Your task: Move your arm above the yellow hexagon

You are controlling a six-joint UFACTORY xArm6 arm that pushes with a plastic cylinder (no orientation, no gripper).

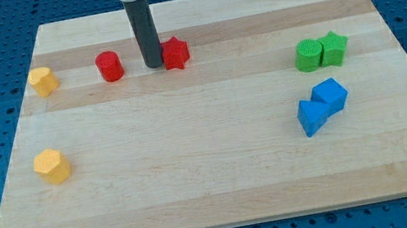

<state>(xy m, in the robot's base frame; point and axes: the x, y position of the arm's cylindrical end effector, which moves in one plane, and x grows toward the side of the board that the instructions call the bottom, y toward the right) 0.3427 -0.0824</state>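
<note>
The yellow hexagon [52,166] lies near the board's left edge, toward the view's bottom. A second yellow block [43,80], of unclear shape, lies at the upper left. My tip [154,65] stands on the board near the view's top, between the red cylinder [109,66] and the red star [174,52], touching or nearly touching the star's left side. The tip is far to the upper right of the yellow hexagon.
Two green blocks [321,51] sit side by side at the right. Two blue blocks [322,105] touch each other below them. The wooden board [225,193] rests on a blue perforated table.
</note>
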